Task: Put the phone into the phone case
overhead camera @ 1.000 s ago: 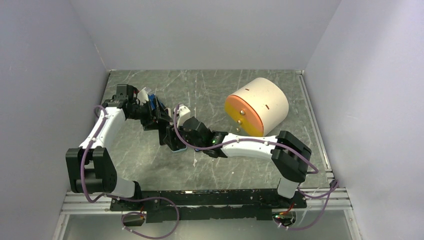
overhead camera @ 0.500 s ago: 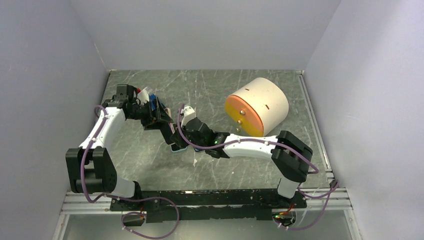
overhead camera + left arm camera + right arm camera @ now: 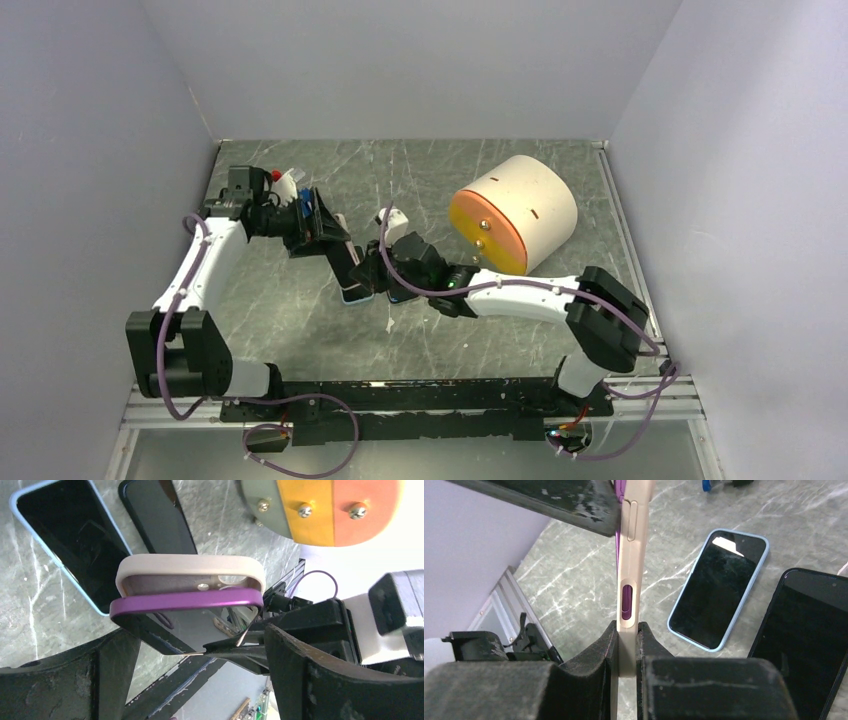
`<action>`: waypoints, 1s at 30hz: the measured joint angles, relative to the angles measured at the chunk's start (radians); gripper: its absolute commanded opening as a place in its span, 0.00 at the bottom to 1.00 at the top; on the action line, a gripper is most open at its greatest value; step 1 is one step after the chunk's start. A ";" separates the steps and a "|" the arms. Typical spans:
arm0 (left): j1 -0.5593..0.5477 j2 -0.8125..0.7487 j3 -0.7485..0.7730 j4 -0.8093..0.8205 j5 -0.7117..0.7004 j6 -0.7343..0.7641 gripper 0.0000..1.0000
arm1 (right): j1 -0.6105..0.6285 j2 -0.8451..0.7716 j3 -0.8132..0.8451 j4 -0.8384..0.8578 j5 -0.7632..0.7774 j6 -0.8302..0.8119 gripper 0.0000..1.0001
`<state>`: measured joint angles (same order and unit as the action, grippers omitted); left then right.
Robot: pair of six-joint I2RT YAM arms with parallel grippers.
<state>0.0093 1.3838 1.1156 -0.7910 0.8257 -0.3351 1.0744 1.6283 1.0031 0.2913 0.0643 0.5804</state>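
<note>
**Phone aloft, case going on**

Purple slab phone (image 3: 185, 607) lies against beige soft case (image 3: 190, 570), both held in the air left of cream drum with orange face (image 3: 515, 215). Long axis runs arm to arm. Right gripper (image 3: 626, 630) pinches case edge. Left gripper (image 3: 200, 640) is spread wide around the phone's far end, gripping nothing. No legible writing.

Three phones are counted: a purple phone (image 3: 185, 602), a blue-edged phone (image 3: 70, 540) and a dark phone (image 3: 160, 517). One beige phone case (image 3: 190, 565) is seen. One round drum (image 3: 515, 212) is counted, with three screws (image 3: 305, 511) on its face.
</note>
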 measured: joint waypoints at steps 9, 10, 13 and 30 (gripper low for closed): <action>0.000 -0.122 0.068 0.041 0.012 -0.047 0.94 | -0.025 -0.088 -0.019 0.025 0.000 0.008 0.00; 0.000 -0.130 0.076 0.046 0.012 -0.052 0.94 | -0.029 -0.103 -0.027 0.025 0.000 0.007 0.00; 0.000 -0.150 0.101 0.069 0.027 -0.071 0.94 | -0.042 -0.156 -0.064 0.008 0.000 0.007 0.00; 0.000 -0.385 0.023 0.378 0.121 -0.216 0.95 | -0.121 -0.511 -0.230 0.009 -0.120 0.043 0.00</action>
<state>0.0093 0.9985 1.1389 -0.4133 0.9463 -0.5514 0.9539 1.1175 0.7727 0.3004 -0.0555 0.6231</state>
